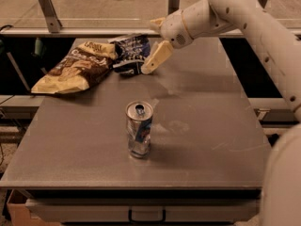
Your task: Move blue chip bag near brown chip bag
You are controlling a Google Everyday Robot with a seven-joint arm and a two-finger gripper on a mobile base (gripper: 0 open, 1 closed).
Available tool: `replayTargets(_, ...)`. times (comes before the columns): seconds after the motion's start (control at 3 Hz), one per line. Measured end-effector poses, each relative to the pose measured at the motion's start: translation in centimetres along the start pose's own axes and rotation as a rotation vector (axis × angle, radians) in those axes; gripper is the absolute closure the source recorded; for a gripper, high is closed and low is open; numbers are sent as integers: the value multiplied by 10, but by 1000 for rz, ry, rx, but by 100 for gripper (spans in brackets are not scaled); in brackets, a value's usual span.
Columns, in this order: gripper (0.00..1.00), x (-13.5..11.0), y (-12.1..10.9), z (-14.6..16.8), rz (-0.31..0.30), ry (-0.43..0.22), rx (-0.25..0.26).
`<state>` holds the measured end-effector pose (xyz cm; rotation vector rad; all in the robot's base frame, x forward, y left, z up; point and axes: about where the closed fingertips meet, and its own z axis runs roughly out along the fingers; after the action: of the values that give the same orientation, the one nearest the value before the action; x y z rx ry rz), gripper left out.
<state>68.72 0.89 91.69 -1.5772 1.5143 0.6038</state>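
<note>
The blue chip bag (131, 53) lies at the back of the table, its left edge touching the right end of the brown chip bag (75, 68). The brown bag is larger, with pale tan ends, and lies at the back left. My gripper (149, 46) is just right of the blue bag and raised a little above the table. It is open and holds nothing. One tan finger (156, 57) points down toward the bag's right edge; the other shows higher up.
A dented silver-blue drink can (139, 128) stands upright in the middle of the grey table (211, 140). A rail with metal brackets (47, 8) runs behind the table. My white arm (263, 36) reaches in from the right.
</note>
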Motion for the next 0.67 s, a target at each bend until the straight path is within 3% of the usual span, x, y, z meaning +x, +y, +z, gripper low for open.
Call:
replayTargets(0.33, 0, 7, -8, -64, 34, -33, 148)
replayTargets(0.67, 0, 10, -10, -142, 44, -54, 334)
